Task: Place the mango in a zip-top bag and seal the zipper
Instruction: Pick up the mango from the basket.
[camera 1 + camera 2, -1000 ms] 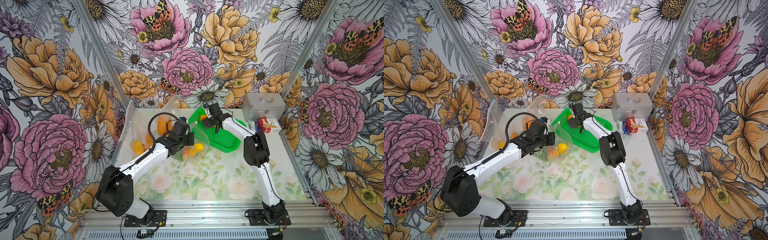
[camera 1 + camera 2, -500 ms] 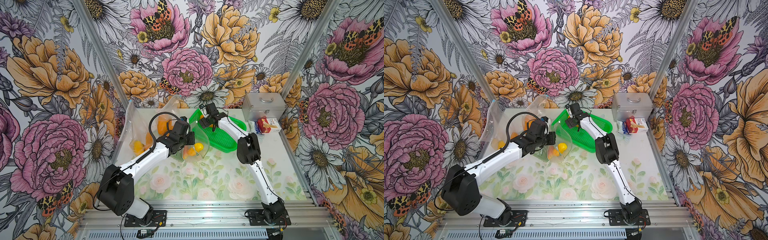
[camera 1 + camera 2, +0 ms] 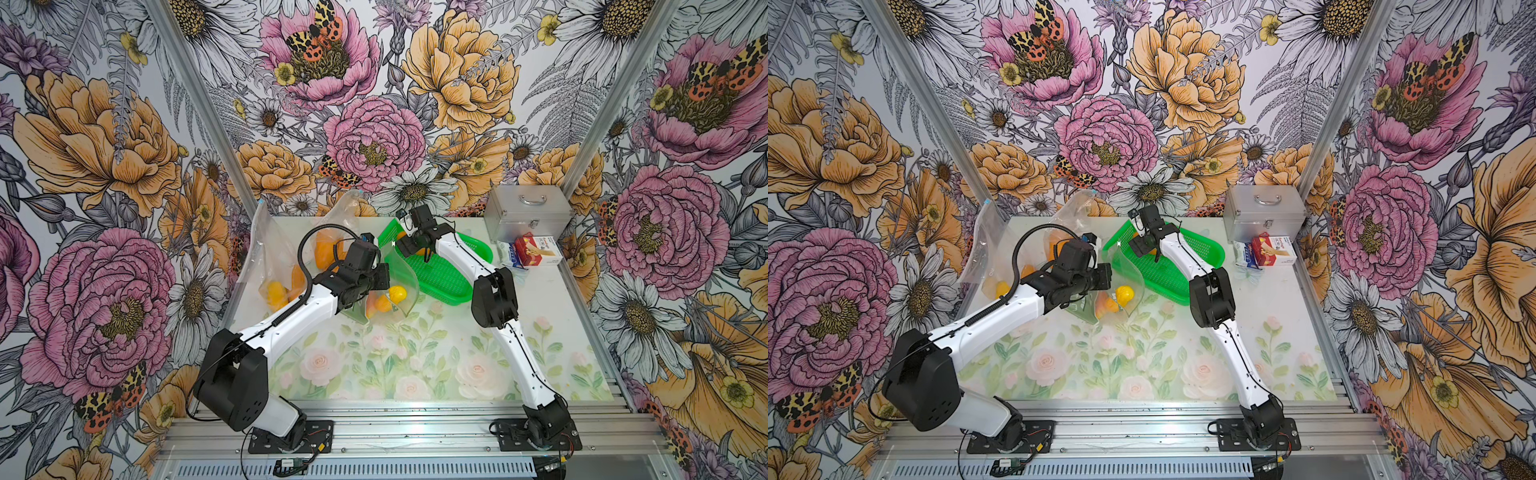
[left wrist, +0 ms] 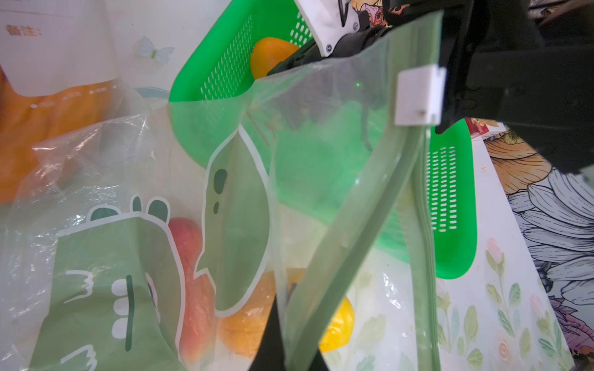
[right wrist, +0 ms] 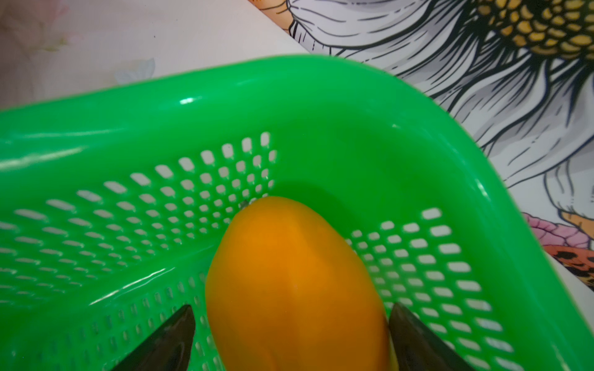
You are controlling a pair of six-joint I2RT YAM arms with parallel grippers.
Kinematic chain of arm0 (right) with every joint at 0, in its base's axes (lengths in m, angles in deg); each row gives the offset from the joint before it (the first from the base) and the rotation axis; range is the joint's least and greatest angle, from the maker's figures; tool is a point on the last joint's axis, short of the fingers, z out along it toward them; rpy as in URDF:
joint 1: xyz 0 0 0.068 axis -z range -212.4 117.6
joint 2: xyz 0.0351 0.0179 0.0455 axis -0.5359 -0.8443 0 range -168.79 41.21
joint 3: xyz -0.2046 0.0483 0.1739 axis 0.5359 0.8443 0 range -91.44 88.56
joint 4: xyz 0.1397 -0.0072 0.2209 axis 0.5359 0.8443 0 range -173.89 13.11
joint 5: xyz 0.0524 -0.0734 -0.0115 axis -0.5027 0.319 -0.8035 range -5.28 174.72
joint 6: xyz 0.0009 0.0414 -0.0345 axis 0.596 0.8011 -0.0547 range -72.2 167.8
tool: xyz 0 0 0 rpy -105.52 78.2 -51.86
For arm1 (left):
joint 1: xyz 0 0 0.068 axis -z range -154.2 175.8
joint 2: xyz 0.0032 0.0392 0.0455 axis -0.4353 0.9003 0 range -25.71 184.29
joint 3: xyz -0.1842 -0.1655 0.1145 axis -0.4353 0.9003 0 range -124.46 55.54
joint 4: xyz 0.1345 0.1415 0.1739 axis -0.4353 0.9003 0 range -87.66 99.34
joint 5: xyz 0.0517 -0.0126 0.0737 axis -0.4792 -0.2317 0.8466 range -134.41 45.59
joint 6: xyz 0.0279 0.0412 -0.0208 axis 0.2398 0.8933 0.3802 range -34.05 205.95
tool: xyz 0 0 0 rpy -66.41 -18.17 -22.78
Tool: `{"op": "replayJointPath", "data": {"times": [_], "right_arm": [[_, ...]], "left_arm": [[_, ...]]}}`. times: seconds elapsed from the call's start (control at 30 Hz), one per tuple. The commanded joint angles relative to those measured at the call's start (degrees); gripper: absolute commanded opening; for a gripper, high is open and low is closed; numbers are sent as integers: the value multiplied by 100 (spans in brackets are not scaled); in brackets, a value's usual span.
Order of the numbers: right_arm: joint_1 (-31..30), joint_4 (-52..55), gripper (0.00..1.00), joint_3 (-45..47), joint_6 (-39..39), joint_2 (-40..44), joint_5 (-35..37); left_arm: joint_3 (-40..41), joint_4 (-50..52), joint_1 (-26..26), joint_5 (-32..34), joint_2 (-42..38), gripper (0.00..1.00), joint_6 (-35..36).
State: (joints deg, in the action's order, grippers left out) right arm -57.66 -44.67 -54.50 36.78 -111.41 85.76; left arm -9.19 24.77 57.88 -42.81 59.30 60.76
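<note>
The orange mango [image 5: 295, 282] lies in the far-left corner of the green basket [image 5: 321, 106]. My right gripper [image 5: 291, 308] is open, with one dark finger on each side of it and a small gap at one finger. In both top views the right gripper [image 3: 415, 245] [image 3: 1144, 245] covers most of the mango. The translucent green zip-top bag [image 3: 399, 286] [image 4: 321, 128] with a dinosaur print stands open beside the basket. My left gripper [image 3: 380, 278] [image 4: 289, 340] is shut on its zipper edge. A white slider [image 4: 418, 94] sits on the zipper. Yellow and orange fruit [image 3: 397, 294] lie inside the bag.
Two clear bags holding orange fruit [image 3: 274, 266] [image 3: 328, 245] lean at the back left. A silver metal case [image 3: 525, 212] and a red and white box [image 3: 536, 250] stand at the back right. The basket's rim [image 3: 1167, 291] touches the bag's mouth.
The right arm has swung left and its gripper has moved into the basket's far corner over the mango. The left arm and the bag have stayed still.
</note>
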Motion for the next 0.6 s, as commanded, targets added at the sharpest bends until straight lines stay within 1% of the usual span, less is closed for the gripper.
{"op": "replayJointPath", "data": {"times": [0.0,0.03,0.2,0.27,0.4,0.5,0.57], "right_arm": [[45,242,97,-144,-7,-137,-149],[47,265,99,-150,-3,-137,-109],[50,540,99,-187,-109,-197,-213],[55,646,94,-171,-156,-212,-305],[50,692,84,-167,-138,-216,-260],[60,683,79,-200,-102,-197,-193],[64,683,71,-157,-76,-102,-210]], "left_arm": [[-119,-99,-35,-117,49,0,-38],[-120,-99,-36,-117,46,0,-47],[-134,-95,-43,-145,66,0,-47],[-131,-101,-62,-126,63,0,-47],[-120,-100,-79,-126,68,0,-64],[-126,-104,-79,-125,77,0,-74],[-126,-104,-79,-142,86,0,-80]]}}
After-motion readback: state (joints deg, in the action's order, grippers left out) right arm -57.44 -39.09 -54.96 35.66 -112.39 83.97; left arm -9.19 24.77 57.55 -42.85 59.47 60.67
